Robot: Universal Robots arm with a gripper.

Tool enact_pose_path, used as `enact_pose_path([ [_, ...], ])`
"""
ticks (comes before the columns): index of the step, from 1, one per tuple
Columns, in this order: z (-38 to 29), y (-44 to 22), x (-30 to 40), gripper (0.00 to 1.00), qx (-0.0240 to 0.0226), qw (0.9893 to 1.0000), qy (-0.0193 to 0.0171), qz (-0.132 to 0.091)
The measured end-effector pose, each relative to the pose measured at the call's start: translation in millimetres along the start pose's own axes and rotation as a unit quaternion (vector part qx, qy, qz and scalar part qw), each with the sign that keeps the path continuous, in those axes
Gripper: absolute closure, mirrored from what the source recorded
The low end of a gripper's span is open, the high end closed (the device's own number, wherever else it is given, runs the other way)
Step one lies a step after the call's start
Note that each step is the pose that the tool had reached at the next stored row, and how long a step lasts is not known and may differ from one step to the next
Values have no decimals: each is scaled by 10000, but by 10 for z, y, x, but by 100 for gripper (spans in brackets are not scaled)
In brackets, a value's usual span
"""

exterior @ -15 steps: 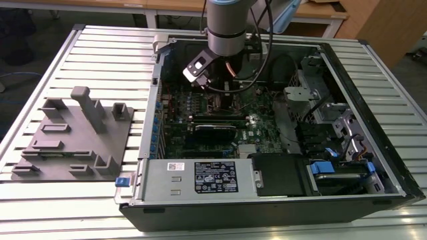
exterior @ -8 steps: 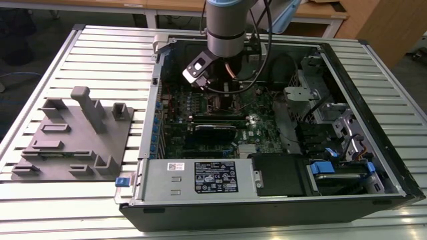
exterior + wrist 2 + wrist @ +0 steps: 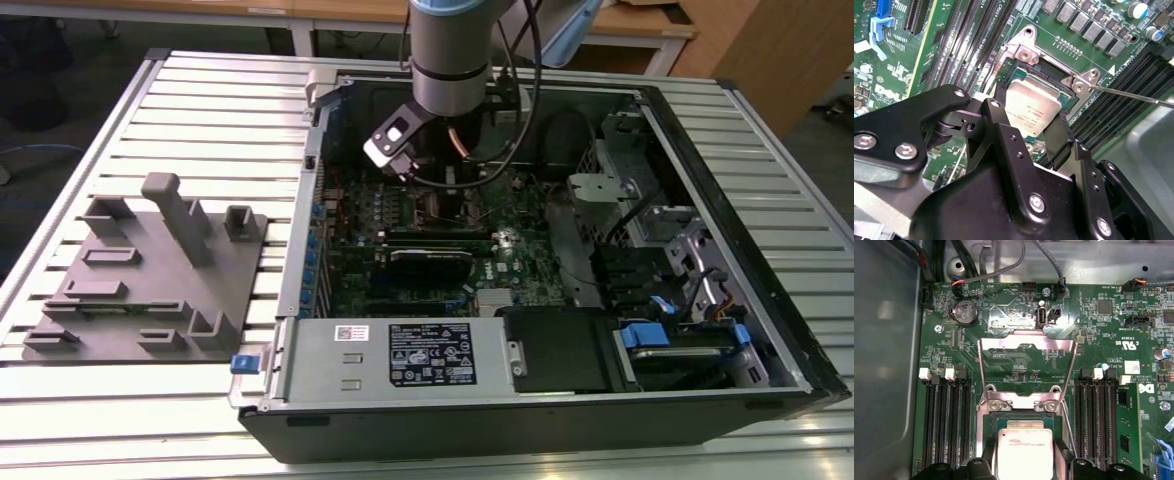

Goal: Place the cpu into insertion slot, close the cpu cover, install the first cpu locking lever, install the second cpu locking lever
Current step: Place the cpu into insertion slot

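Open cpu cover (image 3: 1026, 342) — apparently upright — at insertion slot (image 3: 1021, 417) edge

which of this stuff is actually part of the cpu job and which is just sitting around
Job in hand:
gripper, closed on the cpu
insertion slot under it
cpu cover, standing open
thin locking lever, swung free

Just lying about:
grey fixture plate on the table
power-supply box
memory slots
coin battery
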State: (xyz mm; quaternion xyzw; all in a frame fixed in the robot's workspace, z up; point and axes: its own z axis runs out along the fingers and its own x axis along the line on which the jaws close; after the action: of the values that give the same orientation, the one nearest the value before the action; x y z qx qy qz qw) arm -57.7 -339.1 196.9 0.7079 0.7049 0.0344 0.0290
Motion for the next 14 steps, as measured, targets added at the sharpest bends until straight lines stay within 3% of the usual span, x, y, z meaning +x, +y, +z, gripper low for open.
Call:
enact_pose_path([
  [14, 30, -9, 15, 46, 0, 10000, 0, 2],
])
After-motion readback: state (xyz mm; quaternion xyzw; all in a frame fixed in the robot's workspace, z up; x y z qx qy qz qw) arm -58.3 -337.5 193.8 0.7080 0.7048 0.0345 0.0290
